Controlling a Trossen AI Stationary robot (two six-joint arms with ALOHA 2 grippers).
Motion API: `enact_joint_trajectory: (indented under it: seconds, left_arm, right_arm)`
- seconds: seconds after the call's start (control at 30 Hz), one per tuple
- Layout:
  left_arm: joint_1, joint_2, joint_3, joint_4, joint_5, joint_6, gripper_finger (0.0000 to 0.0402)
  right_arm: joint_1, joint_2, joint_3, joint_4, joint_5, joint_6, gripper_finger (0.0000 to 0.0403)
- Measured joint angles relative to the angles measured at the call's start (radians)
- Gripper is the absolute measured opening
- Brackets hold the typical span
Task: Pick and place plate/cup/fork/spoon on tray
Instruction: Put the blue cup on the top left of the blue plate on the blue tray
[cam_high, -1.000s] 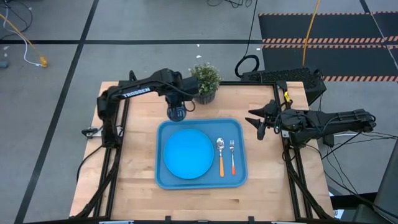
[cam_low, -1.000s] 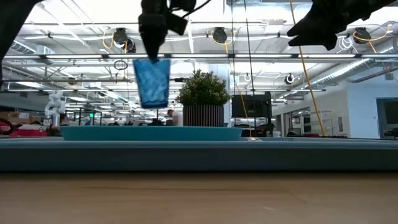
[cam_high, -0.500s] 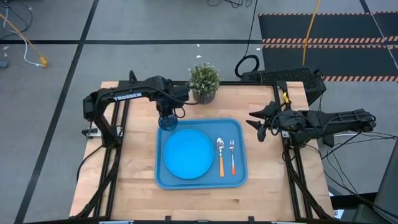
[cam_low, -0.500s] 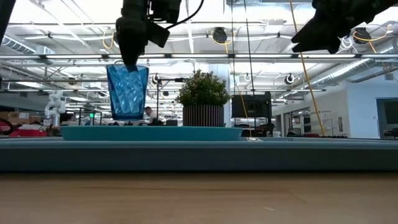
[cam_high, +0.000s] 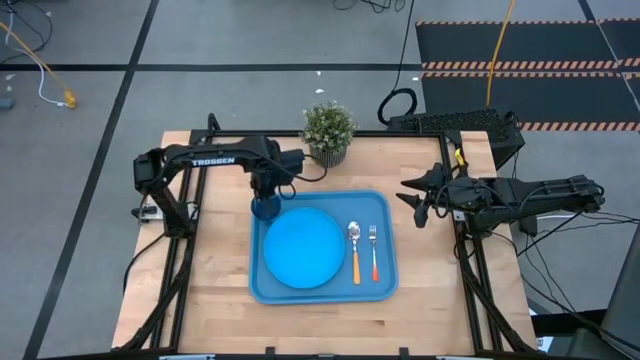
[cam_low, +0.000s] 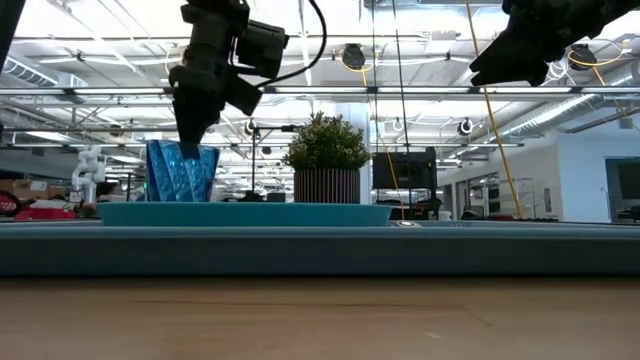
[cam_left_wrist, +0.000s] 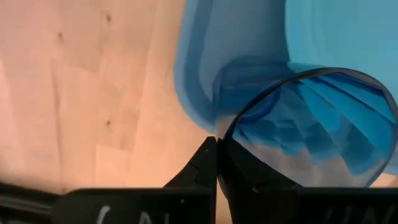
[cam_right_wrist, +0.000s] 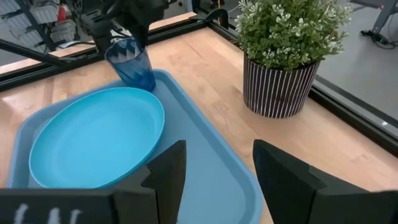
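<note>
Left gripper (cam_high: 266, 192): over the tray's far-left corner, fingers (cam_left_wrist: 208, 163) pinched together on the rim of the cup.
Cup (cam_high: 265, 208): dark blue, translucent, tilted in the grip, at the tray's far-left corner just beside the plate; whether its base touches the tray floor I cannot tell. Also seen at (cam_low: 182, 172), (cam_left_wrist: 311, 127) and (cam_right_wrist: 131, 63).
Plate (cam_high: 303, 247): sky-blue, lying flat in the left part of the tray.
Spoon (cam_high: 354, 250): in the tray right of the plate, bowl toward the far side, yellow-orange handle toward the near side.
Fork (cam_high: 374, 251): just right of the spoon and parallel to it, reddish-orange handle toward the near side.
Tray (cam_high: 387, 205): blue, rectangular, at mid-table.
Right gripper (cam_high: 414, 196): waits off the tray's right side, above the table, fingers (cam_right_wrist: 165, 177) spread apart and holding nothing.
Potted plant (cam_high: 328, 131): striped pot at the table's far edge, beyond the tray and just right of the left arm's wrist, apart from the cup.
Table (cam_high: 225, 300): light wood, bare around the tray.
</note>
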Motion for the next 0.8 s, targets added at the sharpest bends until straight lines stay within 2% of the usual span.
enact_joint_trajectory:
  seconds: [0.2,0.5,0.8]
  left_arm:
    - [0.000,0.000,-0.009,0.015,-0.003,0.009,0.0008]
    - [-0.001,0.002,-0.011,0.017,-0.128,-0.027,0.0054]
    - [-0.008,0.002,-0.011,0.004,-0.126,-0.038,0.0059]
  right_arm:
    - [0.000,0.000,0.000,0.000,0.001,0.014,0.0180]
    - [0.000,0.000,0.000,0.000,0.001,0.016,0.0180]
    - [0.000,0.000,0.000,0.000,0.001,0.016,0.0180]
